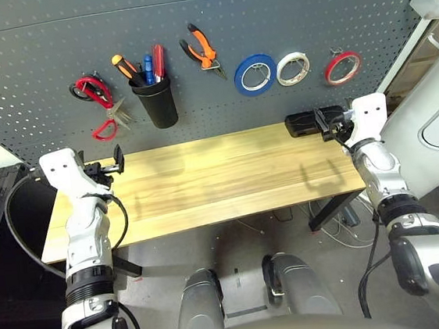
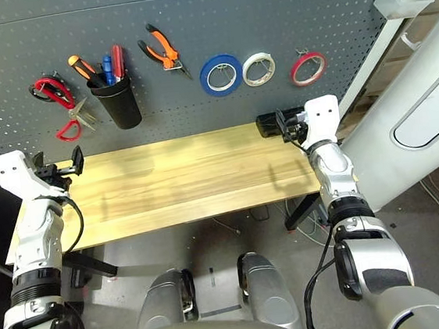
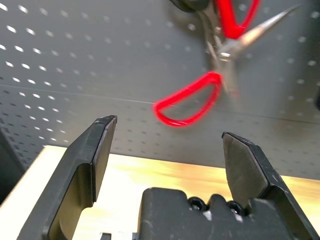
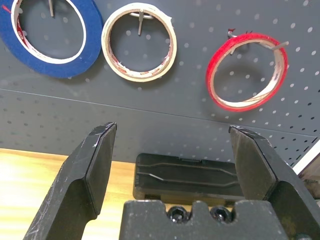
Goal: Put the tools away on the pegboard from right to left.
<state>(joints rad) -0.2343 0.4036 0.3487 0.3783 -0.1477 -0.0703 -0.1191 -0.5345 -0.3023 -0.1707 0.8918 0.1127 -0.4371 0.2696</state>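
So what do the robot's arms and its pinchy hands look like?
Each arm is shiny silver with black ringed joints and a white boxy wrist. A black cable loops beside the left arm, and another runs along the right arm. The left gripper and right gripper each have two flat black fingers with slanted tips, set on a black block with small screws.

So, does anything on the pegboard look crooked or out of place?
Only the red-handled scissors: they hang open and tilted, blades splayed, one handle loop dangling low. The tape rings, pliers and cup sit tidy.
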